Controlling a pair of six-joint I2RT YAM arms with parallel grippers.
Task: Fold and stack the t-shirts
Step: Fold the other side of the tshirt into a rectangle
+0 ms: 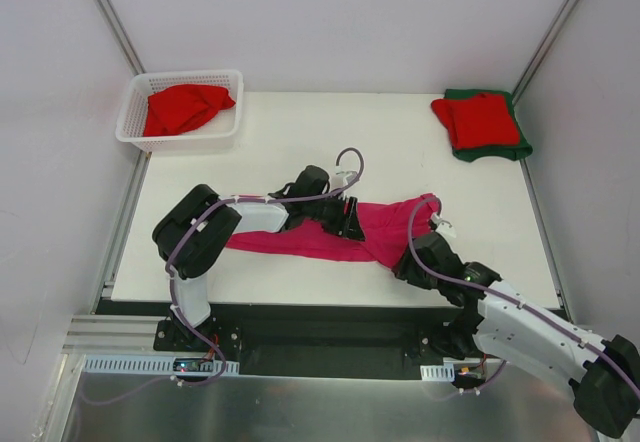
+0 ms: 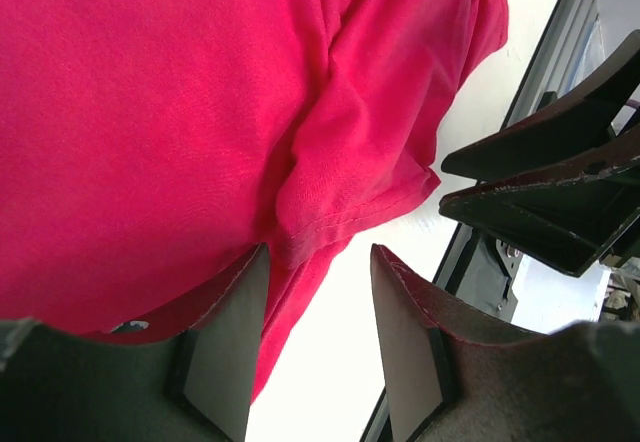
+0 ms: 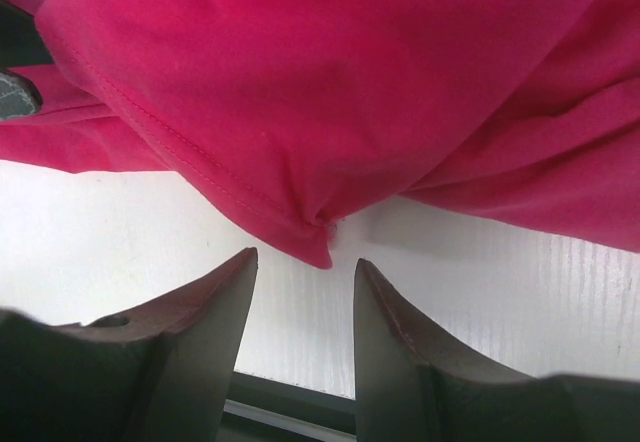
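While the pink t-shirt (image 1: 390, 230) lies bunched up near the front of the white counter (image 1: 300, 142), the left hand (image 2: 318, 254) is half open at its hem, pinching nothing. The right hand (image 3: 305, 259) is half open too, with a shirt corner just at its gap, not squeezed.

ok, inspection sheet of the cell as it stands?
Surface: white table, flat.
Job's things: pink t-shirt rumpled, mid-table; red t-shirt bunched in the basket; folded red shirt on folded green shirt, far right corner.
Clutter: only the white lattice basket, far left corner.
Grippers: left gripper open at the pink shirt's hem; right gripper open, tips just short of a shirt corner.
Cables: purple cables along both arms, loops over the pink shirt.
Surroundings: white walls, metal posts.
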